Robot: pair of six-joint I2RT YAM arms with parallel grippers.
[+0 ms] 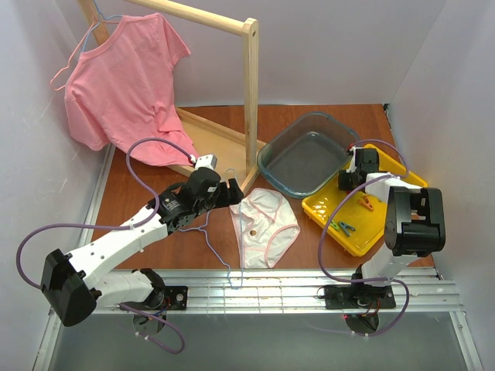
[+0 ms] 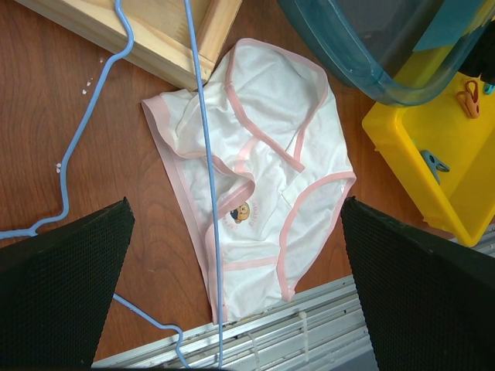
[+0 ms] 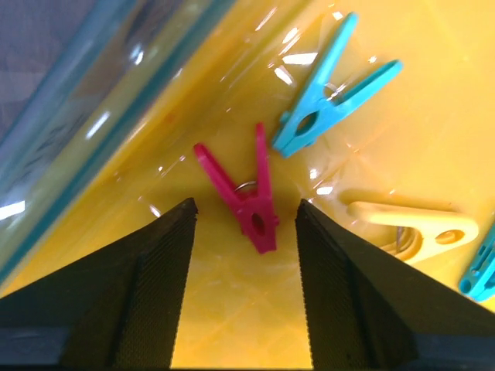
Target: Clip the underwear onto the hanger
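The left gripper [image 2: 236, 207] is hovering above the table [image 1: 309, 238] with its jaws spread wide, and its black fingers [image 2: 69, 286] are holding nothing. Directly below it, the underwear [image 2: 263, 170] is lying flat and slightly rumpled near the middle of the table's near edge, just left of the yellow tray [image 1: 357, 241]. The hanger [image 2: 207, 139] is lying on the table with one long wire crossing over the left part of the fabric. Its hook is pointing left, away from the underwear, and its lower end is reaching past the near edge onto the metal rails. The right gripper [image 3: 245, 205] is hanging low inside the tray at the table's right edge. Its jaws are standing partly apart on either side of a red clothes peg [image 3: 246, 197], with a narrow gap showing on each side, so the peg is not being pinched. A blue peg [image 3: 332, 85] and a yellow peg [image 3: 414, 224] are lying close by in the tray. A clear teal tub [image 1: 309, 151] is sitting just beyond the tray. A pink T-shirt [image 1: 124, 85] is hanging from the stand at the far left corner.
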